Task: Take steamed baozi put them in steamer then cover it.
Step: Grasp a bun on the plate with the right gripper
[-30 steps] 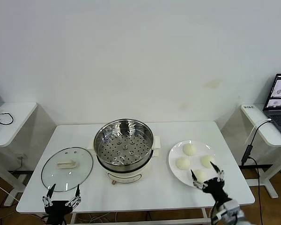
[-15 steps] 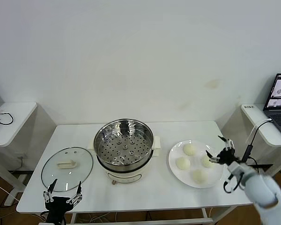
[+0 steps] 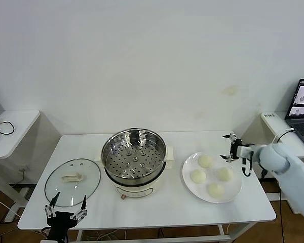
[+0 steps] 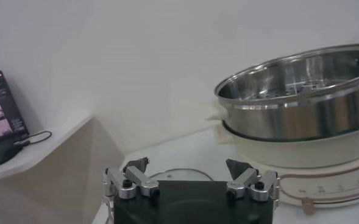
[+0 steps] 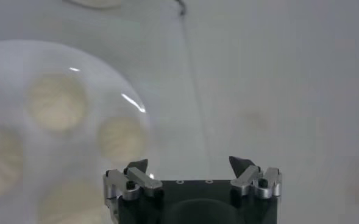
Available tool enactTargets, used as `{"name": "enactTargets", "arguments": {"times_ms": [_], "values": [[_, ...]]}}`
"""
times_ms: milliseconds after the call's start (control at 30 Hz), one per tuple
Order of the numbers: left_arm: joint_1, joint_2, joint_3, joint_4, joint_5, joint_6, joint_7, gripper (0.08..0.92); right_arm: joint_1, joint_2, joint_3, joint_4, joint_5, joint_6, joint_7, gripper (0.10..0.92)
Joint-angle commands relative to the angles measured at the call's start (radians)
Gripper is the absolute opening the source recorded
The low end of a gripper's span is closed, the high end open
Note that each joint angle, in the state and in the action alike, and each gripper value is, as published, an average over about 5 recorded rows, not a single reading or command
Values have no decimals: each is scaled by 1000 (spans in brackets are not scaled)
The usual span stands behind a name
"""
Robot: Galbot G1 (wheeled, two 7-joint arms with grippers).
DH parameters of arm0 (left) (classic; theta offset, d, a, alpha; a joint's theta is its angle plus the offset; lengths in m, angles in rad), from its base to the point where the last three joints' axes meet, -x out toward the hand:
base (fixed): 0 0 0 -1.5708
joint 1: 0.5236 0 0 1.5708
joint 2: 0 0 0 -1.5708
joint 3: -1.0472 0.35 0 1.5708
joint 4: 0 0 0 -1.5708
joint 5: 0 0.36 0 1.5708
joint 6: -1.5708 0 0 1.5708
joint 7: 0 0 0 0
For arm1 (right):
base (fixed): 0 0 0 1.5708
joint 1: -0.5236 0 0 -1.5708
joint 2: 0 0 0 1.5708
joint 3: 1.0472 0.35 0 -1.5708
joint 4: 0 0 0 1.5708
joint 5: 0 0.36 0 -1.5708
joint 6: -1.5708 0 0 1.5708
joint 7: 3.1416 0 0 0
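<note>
Four cream-white baozi lie on a white plate [image 3: 235,191] at the table's right: one at the back [image 3: 205,161], one to the left [image 3: 197,175], one to the right [image 3: 224,173], one in front [image 3: 216,190]. The shiny perforated steamer [image 3: 135,155] sits on its cream pot at the table's middle and holds nothing. My right gripper [image 3: 233,148] is open and empty, in the air above the plate's far right edge. In the right wrist view the baozi [image 5: 122,137] lie blurred on the plate [image 5: 8,58], beside the open gripper [image 5: 189,164]. My left gripper [image 3: 66,207] is open at the table's front left.
The glass lid [image 3: 72,181] with a cream handle lies flat left of the pot; it also shows in the left wrist view [image 4: 179,175], near the steamer [image 4: 301,91]. A side desk with a laptop [image 3: 303,106] stands at the right, another desk at the left.
My right arm has risen from the table's front right edge and swung back, and the gripper now hovers over the plate's far right edge. The left gripper has hardly moved.
</note>
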Motion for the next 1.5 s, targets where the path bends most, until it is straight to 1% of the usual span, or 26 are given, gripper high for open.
{"name": "enactTargets", "arguments": {"times_ms": [33, 267, 600, 1067, 1200, 1500], "values": [[-2, 1, -4, -1, 7, 3, 4, 823, 311, 65, -371, -174, 16, 29, -209, 823], [-5, 2, -12, -4, 8, 5, 7, 823, 281, 166, -367, -296, 9, 56, -194, 823], [3, -5, -25, -4, 10, 5, 10, 823, 262, 282, -333, -431, -43, 68, -149, 823], [4, -5, -40, -8, 10, 4, 12, 823, 244, 352, -328, -500, -62, 67, -137, 819], [3, -5, -38, -6, 10, 3, 12, 823, 238, 370, -323, -515, -69, 66, -124, 790], [5, -7, -39, -10, 10, 2, 12, 823, 228, 398, -318, -536, -91, 60, -117, 687]]}}
